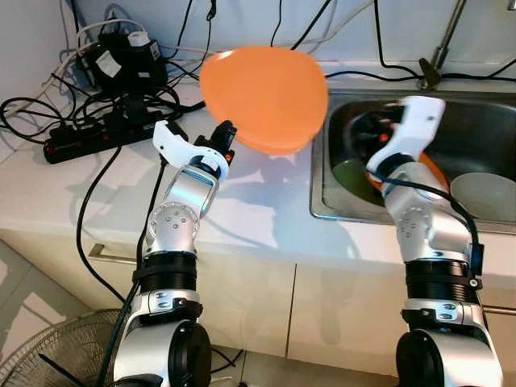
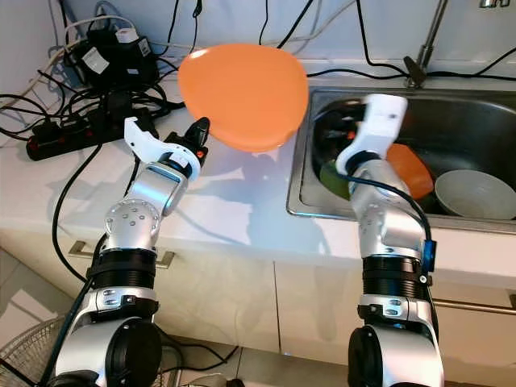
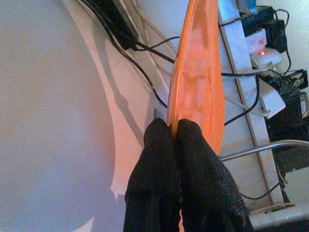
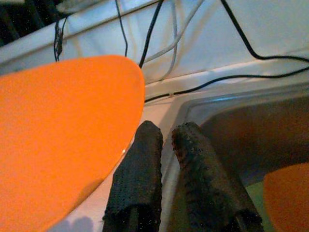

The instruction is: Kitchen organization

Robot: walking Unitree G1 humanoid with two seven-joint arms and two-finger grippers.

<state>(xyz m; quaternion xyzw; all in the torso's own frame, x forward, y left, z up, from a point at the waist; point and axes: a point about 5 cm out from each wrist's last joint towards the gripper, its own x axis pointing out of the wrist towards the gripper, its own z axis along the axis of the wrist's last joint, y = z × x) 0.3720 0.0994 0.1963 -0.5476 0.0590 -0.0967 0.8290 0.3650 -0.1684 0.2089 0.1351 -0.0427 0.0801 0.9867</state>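
White countertop [image 1: 72, 193] had bare room at the near left; the far left corner was cluttered with a black power strip [image 1: 89, 139], adapters and tangled cables. The steel sink [image 1: 318, 205] was set into the counter on the right, with its near rim close to the counter's front edge and the faucet [image 1: 431, 60] at the far side.

Counts: two orange plates, one green dish [image 1: 348, 176], one grey bowl [image 1: 482, 196], two grippers.

The big orange plate [image 1: 266, 97] was up in the air above the counter, just left of the sink's left rim and tilted. The left gripper [image 3: 175, 133] was clamped on its near-left rim, fingers [image 3: 157, 145] pinched together on the edge, plate extending up and away from the fingertips.

The right gripper [image 4: 165, 133] was over the sink's left part, fingers nearly together with a thin gap, holding nothing; the raised plate's edge was just beside it, to its left. The second orange plate [image 2: 409, 169] lay in the sink, beside the green dish, with the grey bowl at the right.

A fan [image 1: 56, 355] stood on the floor, near left.
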